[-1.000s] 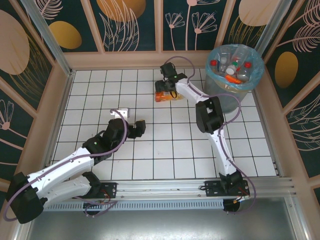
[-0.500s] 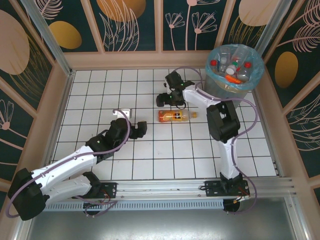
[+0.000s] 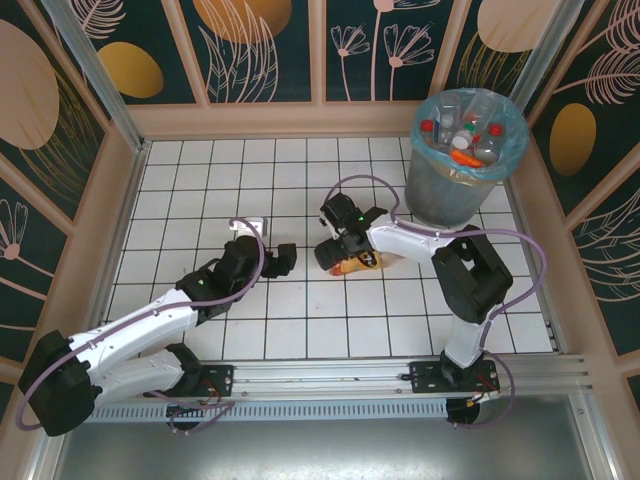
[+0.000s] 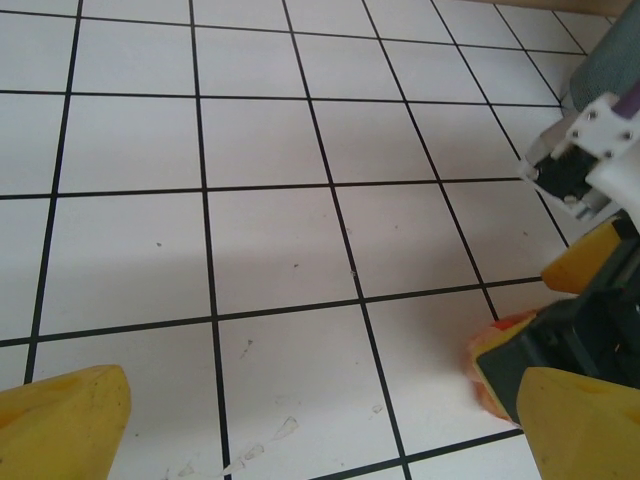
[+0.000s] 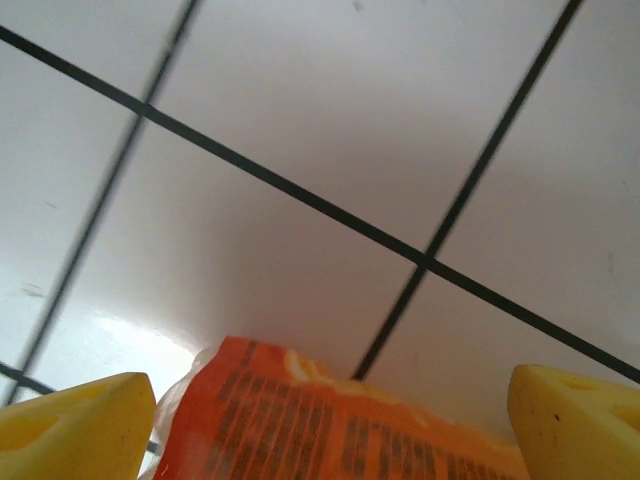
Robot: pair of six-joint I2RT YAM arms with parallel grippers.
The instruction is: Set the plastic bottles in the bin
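right gripper (image 5: 327, 425) wide astride bottle (image 5: 290, 415)

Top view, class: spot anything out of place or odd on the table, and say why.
One orange-labelled bottle lies on its side on the table, between the open fingers of the right gripper, while the other bottles are piled in the bin.

Left arm (image 3: 140, 325) and right arm (image 3: 405, 238): white link shells, black joint housings. Thin purple cable (image 3: 366, 179) loops along each. Fingers (image 4: 60, 425) blunt, yellow, matte. Black bases, bottom of frame.
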